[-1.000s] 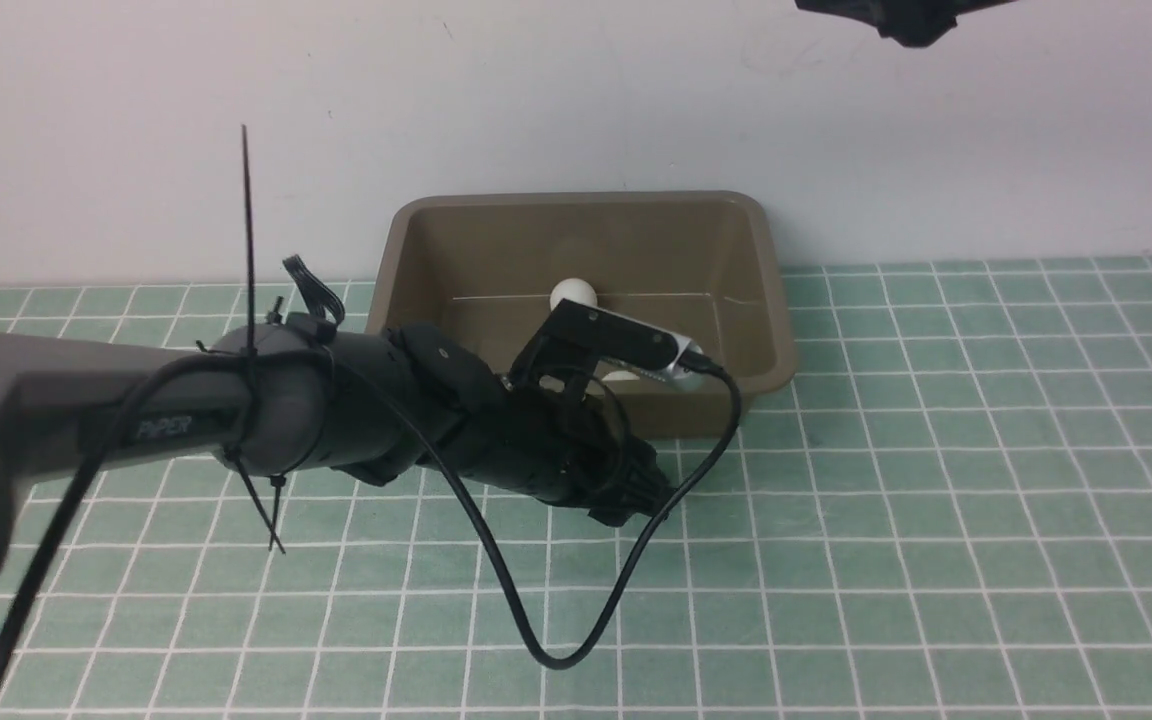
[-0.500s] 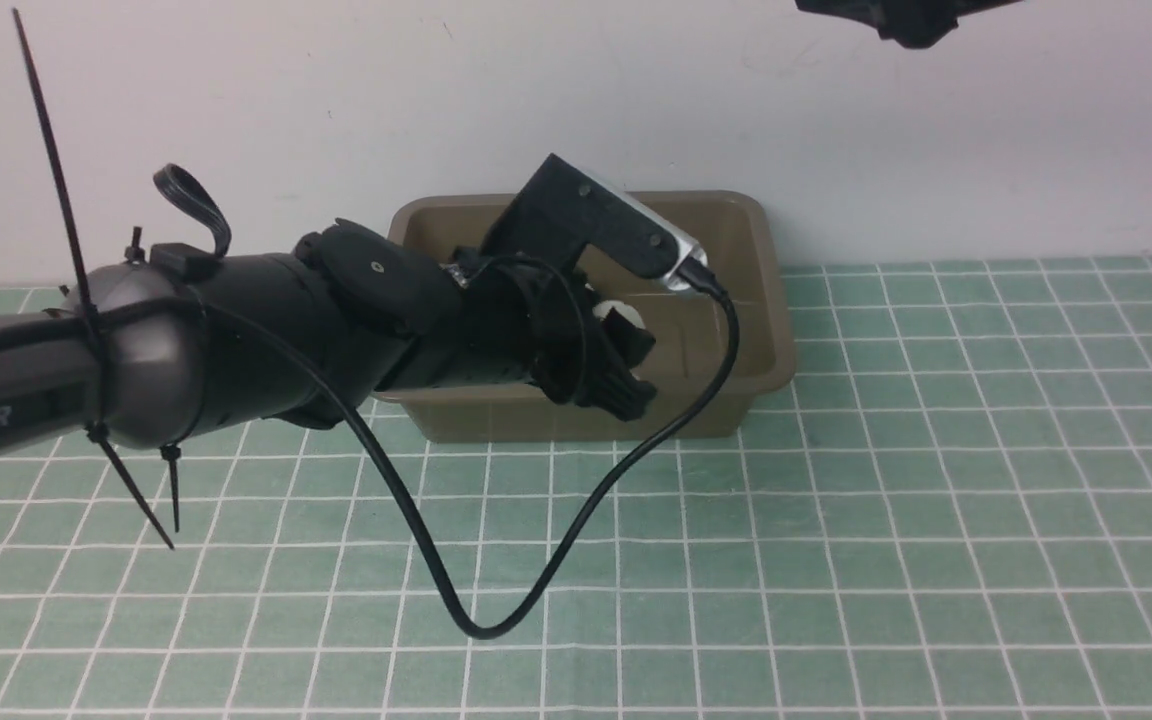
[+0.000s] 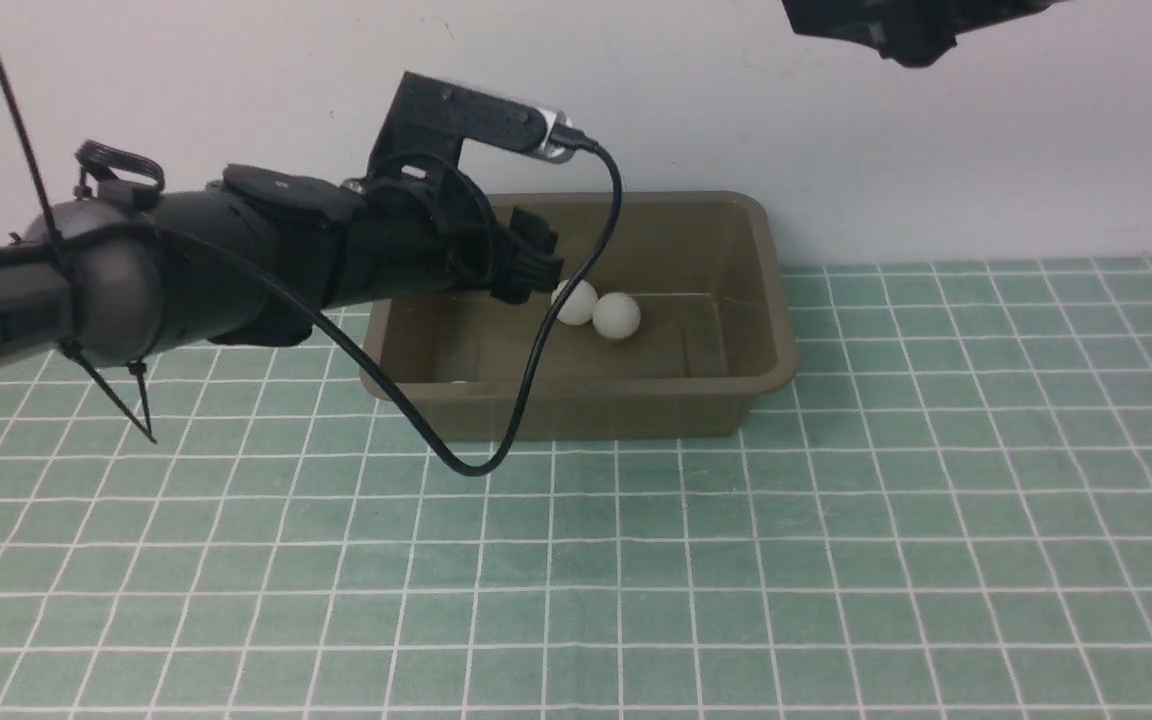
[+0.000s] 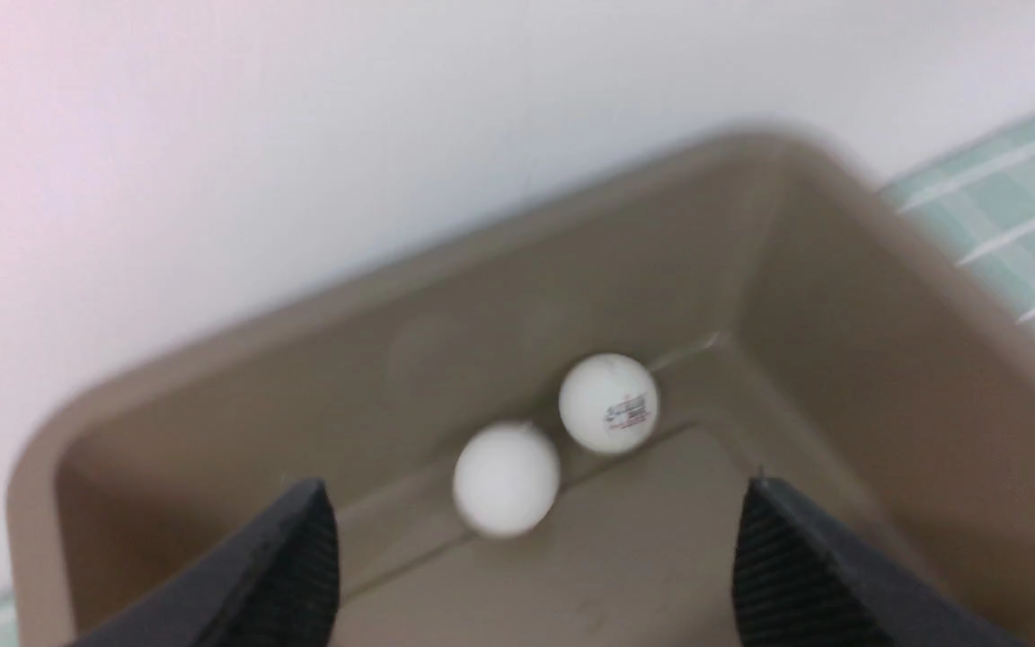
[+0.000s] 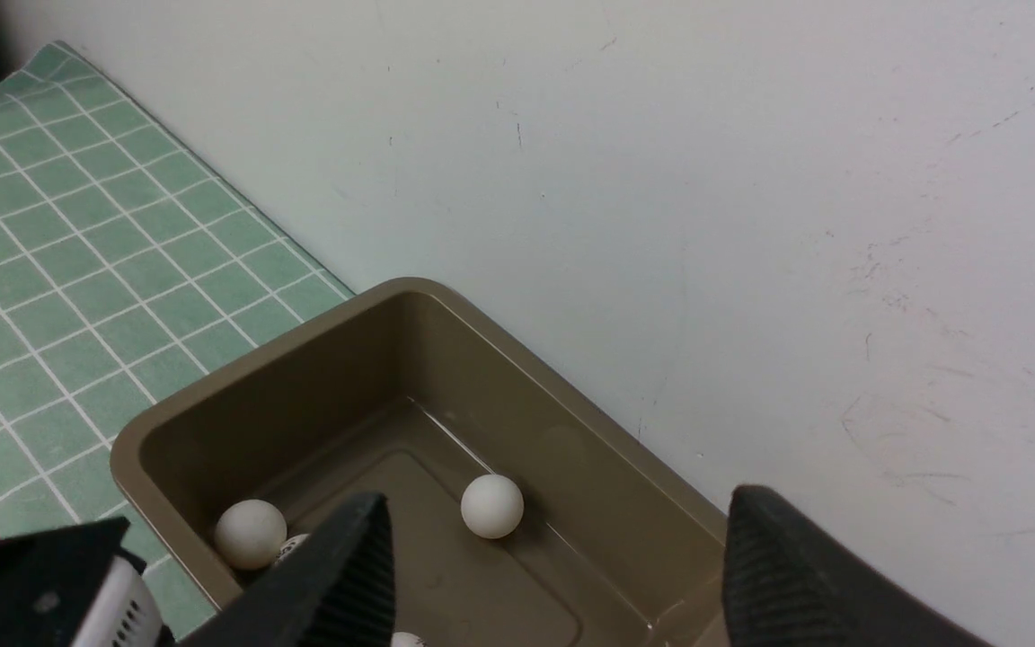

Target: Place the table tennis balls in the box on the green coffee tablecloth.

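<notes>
The olive-brown box (image 3: 774,300) stands on the green checked tablecloth (image 3: 836,500) against the wall. Two table tennis balls (image 3: 574,301) (image 3: 616,316) lie side by side inside it. In the left wrist view one ball (image 4: 608,402) shows a printed logo and the other ball (image 4: 506,480) is blurred. My left gripper (image 3: 539,265) (image 4: 534,490) hangs open over the box's left half, with nothing between its fingers. The right gripper (image 5: 558,499) is open and empty, high above the box (image 5: 239,386), where several balls (image 5: 491,505) (image 5: 250,534) show.
A white wall rises right behind the box. The left arm's black cable (image 3: 496,455) loops down in the air in front of the box's near rim. The right arm (image 3: 896,25) sits at the top right of the front view.
My left arm rose from the cloth in front of the box to above it. Its jaws opened, and the ball they held now lies in the box beside the other one.
</notes>
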You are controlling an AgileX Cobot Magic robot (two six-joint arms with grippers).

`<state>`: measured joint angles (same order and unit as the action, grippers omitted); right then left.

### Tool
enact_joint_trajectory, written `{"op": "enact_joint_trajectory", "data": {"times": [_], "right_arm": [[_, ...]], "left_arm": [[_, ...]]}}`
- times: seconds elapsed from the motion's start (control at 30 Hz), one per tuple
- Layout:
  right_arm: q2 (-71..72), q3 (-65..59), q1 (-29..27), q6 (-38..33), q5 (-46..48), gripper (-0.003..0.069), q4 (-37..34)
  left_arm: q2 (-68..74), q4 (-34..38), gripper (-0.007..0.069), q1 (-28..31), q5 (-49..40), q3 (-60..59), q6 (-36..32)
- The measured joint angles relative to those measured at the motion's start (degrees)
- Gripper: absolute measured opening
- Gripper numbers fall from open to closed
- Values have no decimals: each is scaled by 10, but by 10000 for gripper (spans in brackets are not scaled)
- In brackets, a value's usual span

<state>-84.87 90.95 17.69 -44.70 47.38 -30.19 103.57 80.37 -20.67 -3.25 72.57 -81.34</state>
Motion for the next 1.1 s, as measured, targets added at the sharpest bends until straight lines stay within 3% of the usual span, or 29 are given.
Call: {"op": "enact_joint_trajectory", "data": {"times": [0.53,0.73,0.83,0.9,1.1], "right_arm": [[140,0,0,0,5,451,46],[290,-121,0,13,-11,451,64],[363,-250,0,21,-94,451,57],[417,-368,0,23,-216,451,25],[485,-551,0,25,-438,451,-63]], "left_arm": [[-187,2,532,0,7,-91,-54],[-188,2,532,0,20,-91,-59],[-188,2,532,0,20,-91,-59],[-188,2,532,0,20,-91,-59],[-188,5,532,0,20,-91,-59]]}}
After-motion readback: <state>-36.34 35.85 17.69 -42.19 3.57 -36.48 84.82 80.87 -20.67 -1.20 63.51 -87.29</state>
